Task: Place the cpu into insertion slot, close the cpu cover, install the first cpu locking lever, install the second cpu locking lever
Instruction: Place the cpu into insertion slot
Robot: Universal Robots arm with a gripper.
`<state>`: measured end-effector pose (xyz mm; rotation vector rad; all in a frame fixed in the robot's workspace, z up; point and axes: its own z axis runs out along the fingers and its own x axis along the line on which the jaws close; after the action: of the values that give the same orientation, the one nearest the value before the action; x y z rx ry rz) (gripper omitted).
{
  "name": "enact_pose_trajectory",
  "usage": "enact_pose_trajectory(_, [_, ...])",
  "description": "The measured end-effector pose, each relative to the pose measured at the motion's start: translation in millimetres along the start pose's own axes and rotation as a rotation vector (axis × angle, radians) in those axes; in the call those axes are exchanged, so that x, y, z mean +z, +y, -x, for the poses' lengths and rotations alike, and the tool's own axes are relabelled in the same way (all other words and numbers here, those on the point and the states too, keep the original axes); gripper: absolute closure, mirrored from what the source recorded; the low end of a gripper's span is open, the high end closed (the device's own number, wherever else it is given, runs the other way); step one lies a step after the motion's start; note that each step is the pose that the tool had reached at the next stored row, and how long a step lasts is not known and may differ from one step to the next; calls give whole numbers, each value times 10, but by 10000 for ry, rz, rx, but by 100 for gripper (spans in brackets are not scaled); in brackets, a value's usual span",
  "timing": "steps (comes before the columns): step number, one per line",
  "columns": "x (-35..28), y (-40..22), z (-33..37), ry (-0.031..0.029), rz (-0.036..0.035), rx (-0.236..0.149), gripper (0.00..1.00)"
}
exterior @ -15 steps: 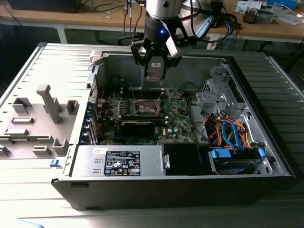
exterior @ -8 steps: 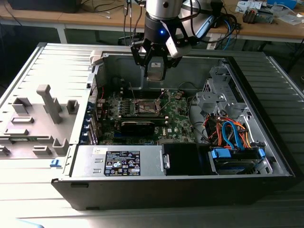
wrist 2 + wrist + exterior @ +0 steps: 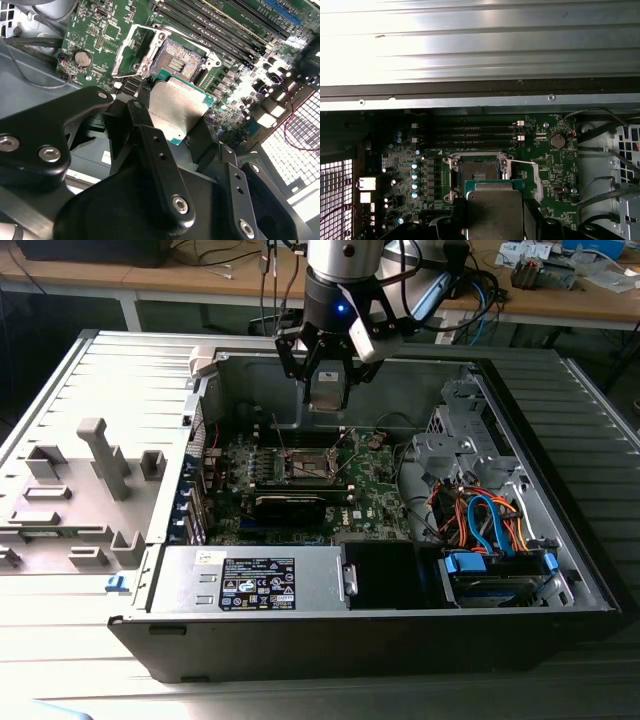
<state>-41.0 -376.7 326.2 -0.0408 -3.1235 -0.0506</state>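
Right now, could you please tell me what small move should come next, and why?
Probably ease the hand down toward the insertion slot, with the cpu level: the hand grips the cpu clear above the board, and the slot lies uncovered with its contacts showing.

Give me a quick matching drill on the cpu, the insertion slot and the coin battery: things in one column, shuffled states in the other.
Things:
1. cpu
2. insertion slot
3. coin battery

States:
A. round, silver, sitting on the green board
B. clamped in the gripper, above the board
C. open, nothing seated in it

Pairs: 1-B, 2-C, 3-A
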Motion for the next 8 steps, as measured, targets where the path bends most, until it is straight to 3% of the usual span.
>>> enact_pose_trajectory(8, [5, -3, 0, -1, -55, 1, 45])
